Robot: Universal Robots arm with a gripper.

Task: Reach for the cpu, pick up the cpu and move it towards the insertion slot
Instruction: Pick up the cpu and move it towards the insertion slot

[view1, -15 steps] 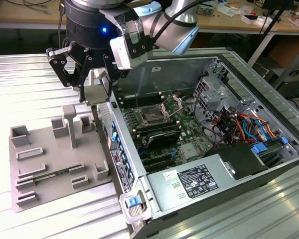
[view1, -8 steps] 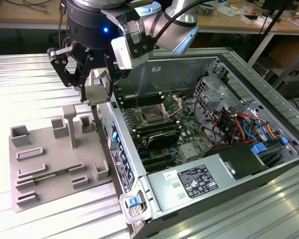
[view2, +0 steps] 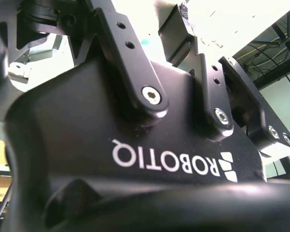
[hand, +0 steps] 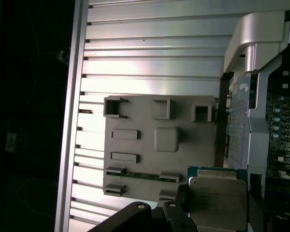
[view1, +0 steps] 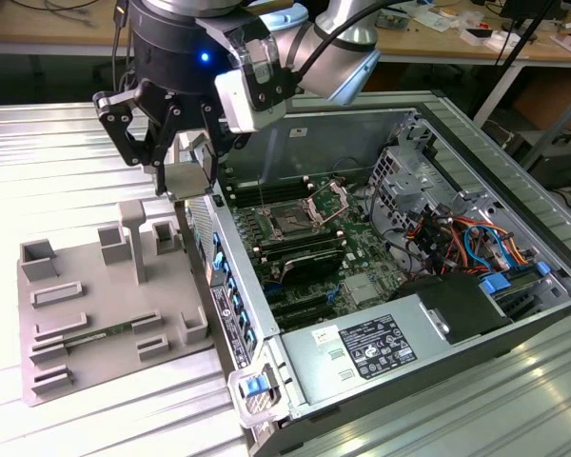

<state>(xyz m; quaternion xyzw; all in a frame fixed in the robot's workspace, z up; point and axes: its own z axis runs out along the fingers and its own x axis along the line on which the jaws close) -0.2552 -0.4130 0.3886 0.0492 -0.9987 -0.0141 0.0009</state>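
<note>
Aloft, square cpu [hand: 217, 203] (silvery, matte)

Grey plastic fixture plate [view1: 86, 314] lying flat on the ribbed metal table [view1: 48, 171], at the exterior view's left, beside the open computer case [view1: 514, 181]. Carries raised square and rectangular holders plus one upright post [view1: 133, 238]. Holds a green memory stick [hand: 140, 175] between low brackets in the first wrist view. Inside the case: green motherboard [view1: 362, 252], long black memory slots [view1: 300, 252], labelled power supply [view1: 362, 352], tangled red and blue cables [view1: 466, 238]. Cluttered workbench [view1: 457, 33] behind.
</note>
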